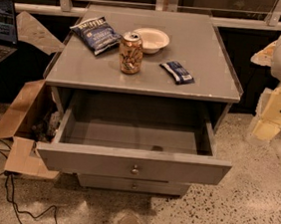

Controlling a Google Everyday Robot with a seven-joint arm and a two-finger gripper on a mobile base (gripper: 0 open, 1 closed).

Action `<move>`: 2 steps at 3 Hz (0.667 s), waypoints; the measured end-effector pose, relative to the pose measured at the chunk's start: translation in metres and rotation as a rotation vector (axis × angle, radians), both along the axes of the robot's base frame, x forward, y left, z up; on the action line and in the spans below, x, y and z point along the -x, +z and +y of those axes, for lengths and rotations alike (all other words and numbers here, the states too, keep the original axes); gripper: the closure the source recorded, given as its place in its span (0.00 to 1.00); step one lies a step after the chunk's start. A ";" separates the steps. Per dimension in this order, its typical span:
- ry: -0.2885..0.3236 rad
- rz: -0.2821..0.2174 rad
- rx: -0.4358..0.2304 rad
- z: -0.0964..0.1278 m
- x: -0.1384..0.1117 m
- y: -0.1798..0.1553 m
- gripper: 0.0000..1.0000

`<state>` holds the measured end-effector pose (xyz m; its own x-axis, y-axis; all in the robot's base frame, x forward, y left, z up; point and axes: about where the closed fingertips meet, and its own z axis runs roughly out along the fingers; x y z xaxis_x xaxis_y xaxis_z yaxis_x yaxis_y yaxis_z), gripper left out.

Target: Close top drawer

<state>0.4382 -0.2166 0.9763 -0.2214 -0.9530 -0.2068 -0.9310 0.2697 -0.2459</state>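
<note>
The top drawer (134, 164) of the grey cabinet is pulled far out toward me. Its flat grey front panel has one small round metal knob (135, 170) at the centre. The inside of the drawer (133, 131) looks empty. Below it, the front of a lower drawer (134, 185) with a similar knob shows, pushed in. My arm hangs at the right edge of the view, and its cream-coloured gripper (266, 127) is to the right of the cabinet, higher than the open drawer and apart from it.
On the cabinet top (210, 66) stand a drink can (130, 53), a white bowl (151, 39), a dark blue chip bag (96, 33) and a small blue packet (177, 72). Cardboard (22, 116) and cables (15, 206) lie on the floor to the left. A laptop (0, 29) is at the far left.
</note>
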 end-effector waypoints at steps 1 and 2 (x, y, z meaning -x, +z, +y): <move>0.000 0.000 0.000 0.000 0.000 0.000 0.00; -0.030 -0.024 -0.059 0.001 0.004 -0.010 0.00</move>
<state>0.4341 -0.2154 0.9659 -0.2436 -0.9320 -0.2683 -0.9164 0.3118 -0.2511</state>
